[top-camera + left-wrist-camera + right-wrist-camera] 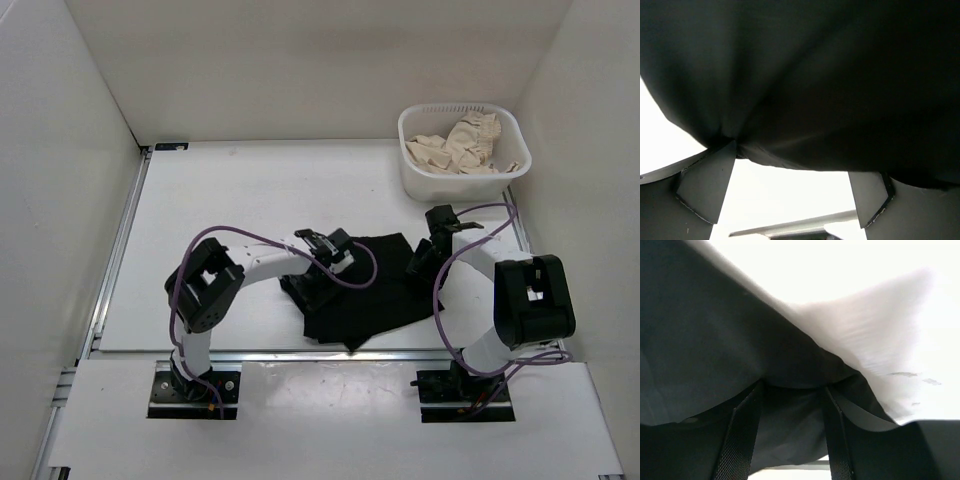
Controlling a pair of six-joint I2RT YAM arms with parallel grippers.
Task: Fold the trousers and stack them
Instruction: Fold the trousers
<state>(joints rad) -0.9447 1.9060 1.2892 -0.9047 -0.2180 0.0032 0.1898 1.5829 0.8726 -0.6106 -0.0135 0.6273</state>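
Note:
The black trousers (365,290) lie crumpled at the table's near middle, between my two arms. My left gripper (318,272) is at their left edge. In the left wrist view it (792,167) stands open, and the dark cloth (805,80) hangs over the fingertips (707,182) with bare white table in the gap. My right gripper (424,258) is at the trousers' right edge. In the right wrist view its jaws (794,390) stand partly closed, with a fold of the black fabric (790,425) filling the space between the mesh pads (740,440).
A white basket (408,175) holding beige frilled garments (462,145) stands at the back right, close behind the right arm. White walls enclose the table on three sides. A metal rail (118,255) runs along the left edge.

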